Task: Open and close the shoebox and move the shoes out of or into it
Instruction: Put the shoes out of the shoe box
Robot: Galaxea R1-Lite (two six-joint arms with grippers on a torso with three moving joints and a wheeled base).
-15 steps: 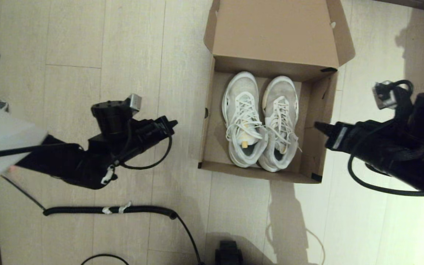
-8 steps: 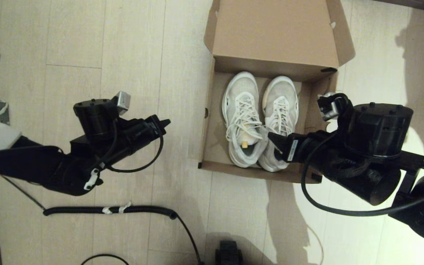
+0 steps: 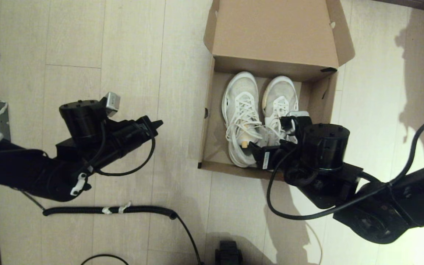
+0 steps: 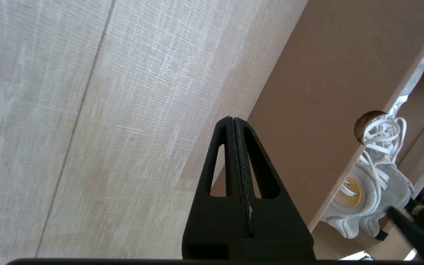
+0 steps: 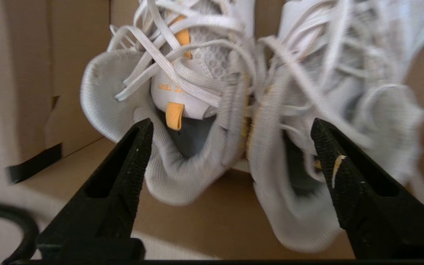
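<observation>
The shoebox (image 3: 317,97) sat on the pale wood floor (image 3: 131,55) at about 12 o'clock in the head view, its flap lid (image 3: 274,33) folded back and away from the robot. Inside it the 2 shoes (image 3: 258,117) lay side by side, toes toward 12 o'clock and heels toward 6 o'clock, touching along their inner sides, laces loose.

The right gripper (image 3: 254,152) reached in from about 4 o'clock over the near wall of the box, and its black body covered the heel of the right-hand shoe in the head view. In the right wrist view the right gripper (image 5: 230,127) stood wide apart, released, 1 finger at the outer collar of one shoe and the other finger over the heel opening of its neighbour, short of the outer collar; it grasped nothing. A yellow pull tab (image 5: 175,116) showed inside the shoe nearer the box wall.

The left gripper (image 3: 156,125) hung over bare floor at about 9 o'clock from the box, apart from its side wall. In the left wrist view the left gripper (image 4: 234,125) was clenched, both fingers pressed flat together on nothing, pointing toward the box's outer wall, where a round hole (image 4: 368,123) showed laces behind it.

A coiled black cable (image 3: 109,210) lay on the floor at about 7 o'clock.
</observation>
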